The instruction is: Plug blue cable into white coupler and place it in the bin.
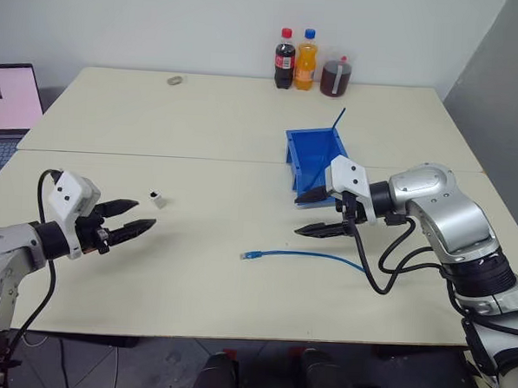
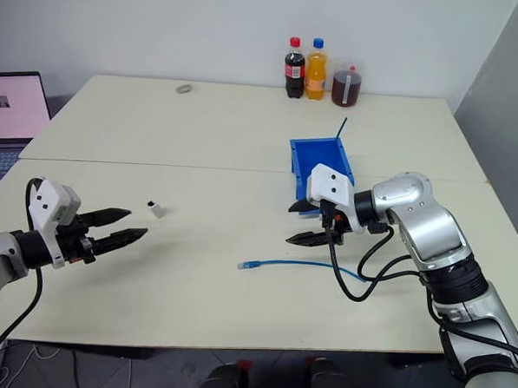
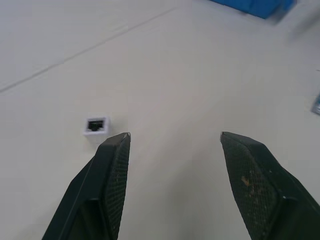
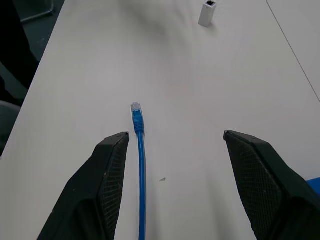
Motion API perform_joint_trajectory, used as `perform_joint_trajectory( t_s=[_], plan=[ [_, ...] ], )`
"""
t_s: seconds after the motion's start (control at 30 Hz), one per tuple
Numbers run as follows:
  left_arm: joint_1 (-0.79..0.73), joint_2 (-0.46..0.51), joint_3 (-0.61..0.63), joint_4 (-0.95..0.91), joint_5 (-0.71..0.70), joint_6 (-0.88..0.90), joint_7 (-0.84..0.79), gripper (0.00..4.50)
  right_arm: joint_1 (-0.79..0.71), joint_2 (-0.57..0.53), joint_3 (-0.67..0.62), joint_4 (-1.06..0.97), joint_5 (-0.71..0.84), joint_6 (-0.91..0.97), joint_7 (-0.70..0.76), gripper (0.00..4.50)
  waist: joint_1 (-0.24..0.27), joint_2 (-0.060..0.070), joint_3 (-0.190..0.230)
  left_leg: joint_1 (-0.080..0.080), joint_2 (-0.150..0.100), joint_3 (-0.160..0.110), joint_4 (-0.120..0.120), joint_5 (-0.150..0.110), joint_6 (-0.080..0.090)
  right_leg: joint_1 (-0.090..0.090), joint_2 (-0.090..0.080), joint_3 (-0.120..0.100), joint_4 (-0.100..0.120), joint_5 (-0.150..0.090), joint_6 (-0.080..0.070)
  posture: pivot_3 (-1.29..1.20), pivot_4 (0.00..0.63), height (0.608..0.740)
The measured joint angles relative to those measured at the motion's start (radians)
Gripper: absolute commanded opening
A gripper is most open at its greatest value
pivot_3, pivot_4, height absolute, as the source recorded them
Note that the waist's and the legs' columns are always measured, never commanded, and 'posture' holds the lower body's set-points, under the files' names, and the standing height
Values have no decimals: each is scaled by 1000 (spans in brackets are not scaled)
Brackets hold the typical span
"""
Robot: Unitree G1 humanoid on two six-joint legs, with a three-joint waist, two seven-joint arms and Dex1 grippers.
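3 bottles point(image 1: 307, 64) (far edge), laptop point(image 1: 10, 103)

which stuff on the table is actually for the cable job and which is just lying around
For the job:
- blue cable, loose on the table
- white coupler, apart from the cable
- bin
- left gripper and right gripper, both open and empty

Just lying about:
- three drink bottles at the far edge
- small grey thing near the far edge
- laptop

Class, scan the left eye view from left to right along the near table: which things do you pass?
left gripper → white coupler → blue cable plug end → right gripper, with the bin behind it.
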Motion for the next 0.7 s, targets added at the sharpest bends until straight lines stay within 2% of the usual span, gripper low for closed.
perform_joint_trajectory(
  t_s=[0.13,0.4,0.53,0.7],
  plan=[
    [-63,-17,5,75,10,-24,43,2994,6,10,1,-33,15,19,-17,3214,0,0,0,-1,0,-1,1,0,0,0,0,-1,0,0,0,0,150,740],
    [-98,-13,-7,178,35,-70,14,2994,31,26,5,-74,26,42,-43,3214,-1,0,0,-1,-1,-1,0,0,0,0,-1,-1,0,0,0,0,150,740],
    [-88,-12,-32,131,17,-46,-49,2994,34,32,19,-101,23,70,-73,3214,-1,0,0,-1,-1,-1,1,0,0,0,-1,-1,0,0,0,0,150,740],
    [-32,59,-111,-36,-19,61,-167,2994,64,17,96,-154,1,165,-123,3214,-3,0,0,-1,-1,-2,0,0,0,0,0,-1,0,0,0,0,150,740]
  ],
)
